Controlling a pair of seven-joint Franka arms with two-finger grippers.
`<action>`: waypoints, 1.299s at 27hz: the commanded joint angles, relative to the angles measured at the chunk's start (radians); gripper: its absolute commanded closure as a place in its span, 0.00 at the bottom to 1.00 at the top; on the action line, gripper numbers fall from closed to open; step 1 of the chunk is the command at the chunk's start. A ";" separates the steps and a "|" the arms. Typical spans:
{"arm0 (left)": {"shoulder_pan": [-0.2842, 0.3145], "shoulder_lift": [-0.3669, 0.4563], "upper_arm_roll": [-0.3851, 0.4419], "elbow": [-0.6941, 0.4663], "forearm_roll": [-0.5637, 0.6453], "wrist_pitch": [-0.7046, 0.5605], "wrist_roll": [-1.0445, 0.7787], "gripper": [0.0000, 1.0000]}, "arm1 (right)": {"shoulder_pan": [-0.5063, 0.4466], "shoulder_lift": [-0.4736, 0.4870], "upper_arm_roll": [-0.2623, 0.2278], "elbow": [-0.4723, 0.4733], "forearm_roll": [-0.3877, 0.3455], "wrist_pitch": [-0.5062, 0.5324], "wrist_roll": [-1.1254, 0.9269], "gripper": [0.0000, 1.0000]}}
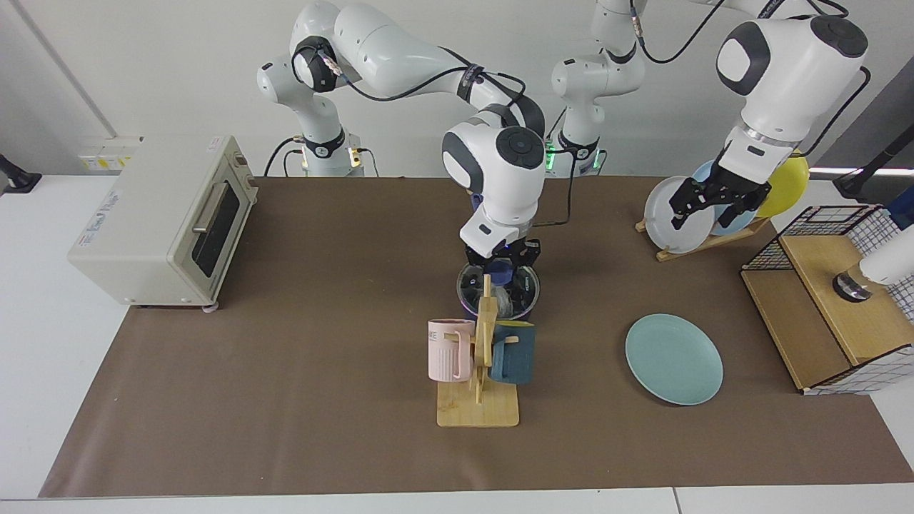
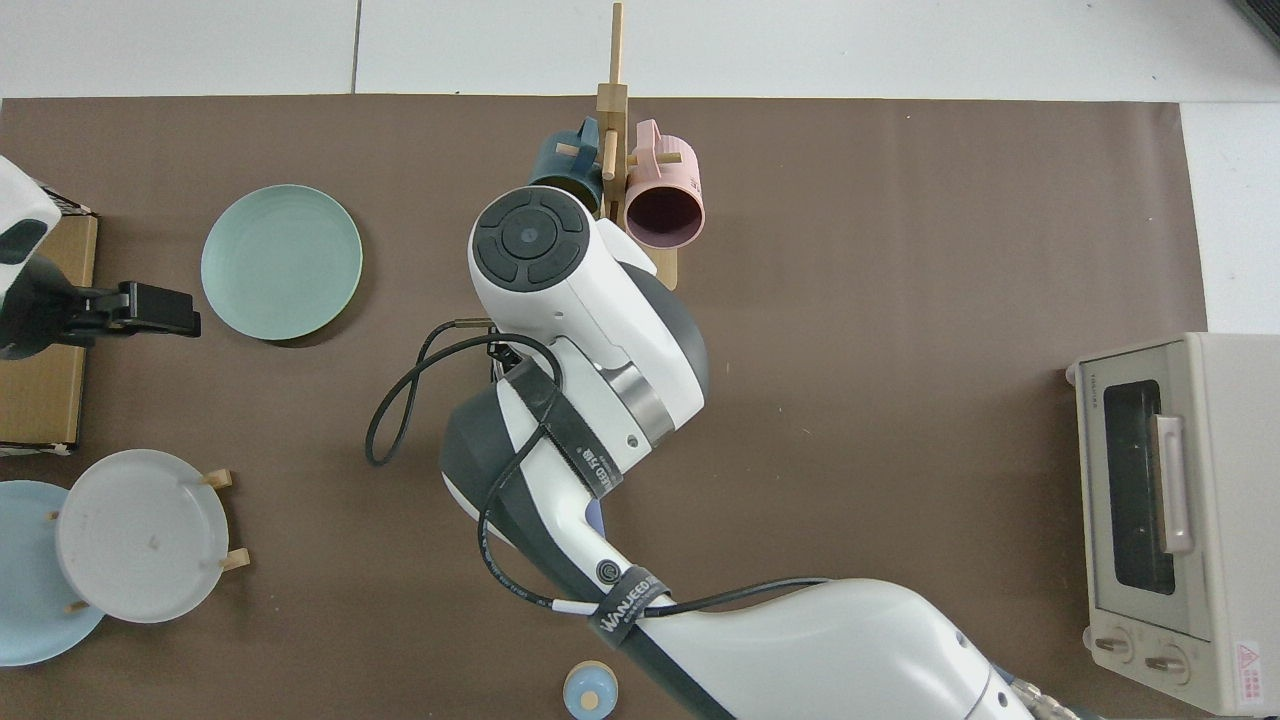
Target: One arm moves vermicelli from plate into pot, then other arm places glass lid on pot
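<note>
- Glass, the round clear lid (image 1: 498, 289) with blue knob lies on the small dark saucepan (image 1: 529, 308), covering it; right claw (image 1: 502, 265) grips the knob.
- Left claw (image 1: 716, 203) waits open in front of the plate rack (image 1: 703, 241), clear of the work.

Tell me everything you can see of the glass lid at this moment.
The glass lid is round, clear glass with a metal rim and a blue knob at its centre. In the facing view it lies level on the dark pot, about as wide as the pot's rim. The right gripper stands at the knob from above, fingers either side of it. The wooden mug stand hides part of the lid. In the top view the arm covers it completely.
</note>
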 commanded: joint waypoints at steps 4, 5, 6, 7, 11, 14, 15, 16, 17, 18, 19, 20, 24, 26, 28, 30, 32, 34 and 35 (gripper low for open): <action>-0.007 -0.011 0.006 -0.003 -0.002 -0.007 0.006 0.00 | -0.002 0.026 0.003 0.035 0.025 0.004 0.011 1.00; -0.007 -0.011 0.006 -0.003 -0.002 -0.007 0.006 0.00 | -0.002 0.028 0.003 0.035 0.025 0.004 0.011 1.00; -0.007 -0.011 0.006 -0.003 -0.002 -0.007 0.006 0.00 | -0.002 0.028 0.003 0.035 0.025 0.004 0.011 1.00; -0.007 -0.011 0.006 -0.003 -0.002 -0.007 0.006 0.00 | -0.002 0.028 0.003 0.035 0.025 0.004 0.011 1.00; -0.007 -0.011 0.006 -0.003 -0.002 -0.009 0.006 0.00 | -0.001 0.026 0.003 0.035 0.025 -0.002 0.011 1.00; -0.007 -0.011 0.006 -0.003 -0.002 -0.007 0.006 0.00 | -0.001 0.026 0.005 0.035 0.026 -0.009 0.011 1.00; -0.007 -0.011 0.006 -0.003 -0.002 -0.007 0.006 0.00 | -0.002 0.026 0.006 0.035 0.026 -0.014 0.011 1.00; -0.007 -0.011 0.006 -0.003 -0.002 -0.007 0.006 0.00 | -0.001 0.025 0.008 0.033 0.026 -0.016 0.011 1.00; -0.007 -0.011 0.006 -0.003 -0.002 -0.009 0.006 0.00 | -0.002 0.025 0.011 0.033 0.026 -0.019 0.011 1.00; -0.007 -0.011 0.006 -0.003 -0.002 -0.007 0.006 0.00 | -0.002 0.023 0.012 0.033 0.026 -0.023 0.011 1.00; -0.007 -0.011 0.006 -0.003 -0.002 -0.009 0.006 0.00 | -0.002 0.023 0.012 0.033 0.026 -0.026 0.011 1.00; -0.007 -0.011 0.006 -0.003 -0.002 -0.007 0.006 0.00 | -0.002 0.023 0.012 0.033 0.026 -0.031 0.011 1.00; -0.007 -0.011 0.006 -0.003 -0.002 -0.007 0.006 0.00 | -0.004 0.022 0.012 0.032 0.026 -0.036 0.008 1.00; -0.007 -0.011 0.006 -0.003 -0.002 -0.007 0.006 0.00 | -0.004 0.022 0.012 0.032 0.026 -0.036 0.005 1.00; -0.007 -0.011 0.006 -0.003 -0.002 -0.009 0.006 0.00 | -0.004 0.022 0.012 0.032 0.026 -0.036 0.004 1.00; -0.007 -0.011 0.006 -0.003 -0.002 -0.007 0.006 0.00 | -0.004 0.022 0.012 0.032 0.026 -0.036 0.004 0.92; -0.007 -0.011 0.006 -0.003 -0.002 -0.007 0.006 0.00 | -0.005 0.020 0.016 0.032 0.028 -0.036 0.004 0.16; -0.007 -0.011 0.006 -0.003 -0.002 -0.009 0.006 0.00 | -0.004 0.020 0.014 0.032 0.028 -0.034 0.004 0.00; -0.007 -0.011 0.006 -0.003 -0.002 -0.007 0.006 0.00 | -0.004 0.020 0.014 0.032 0.028 -0.034 0.004 0.00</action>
